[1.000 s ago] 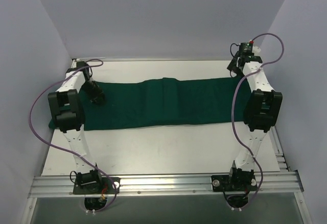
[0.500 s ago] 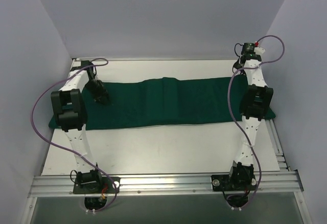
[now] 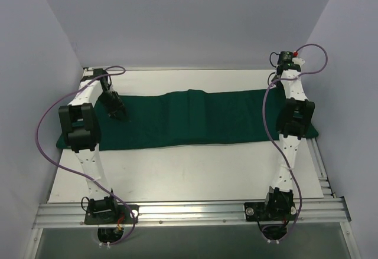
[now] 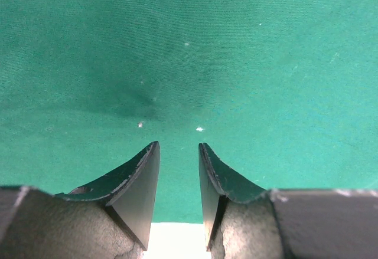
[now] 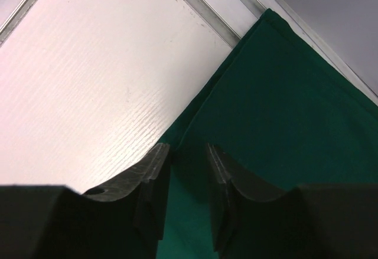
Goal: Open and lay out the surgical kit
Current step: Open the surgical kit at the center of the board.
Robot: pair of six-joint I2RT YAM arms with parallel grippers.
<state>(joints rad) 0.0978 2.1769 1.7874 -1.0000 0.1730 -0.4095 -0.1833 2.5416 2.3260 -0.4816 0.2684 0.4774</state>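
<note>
Cloth: a dark green cloth (image 3: 195, 120) lies spread in a long band across the middle of the counter (image 3: 177, 173), from its left edge to its right edge. White counter shows on both the near and far sides of the band.
Cloth surface: mostly flat, with a raised fold (image 3: 198, 108) running near to far about halfway along and soft creases on either side.
Left arm: rises from its base at the near left, with the elbow above the near left corner of the cloth and the wrist bent down over the cloth's left end.
Left hand: the left hand (image 4: 177, 147) points down at the cloth near its left end. It is released, and its two fingers (image 4: 142, 179) stand apart with nothing between them. Only green cloth and a strip of white counter show through the gap. Whether the tips touch the cloth cannot be told.
Right arm: stretches from the near right base to the far right of the counter.
Right hand: the right hand (image 5: 186, 150) sits at the far right corner of the cloth, its fingers set narrowly on either side of the cloth's edge. I cannot tell whether it has clenched on the cloth.
Right corner: the cloth's edge runs from beside a metal rail (image 5: 201, 11) down to the gap between those fingers.
Cables: a purple cable (image 3: 40, 129) loops beside each arm.
</note>
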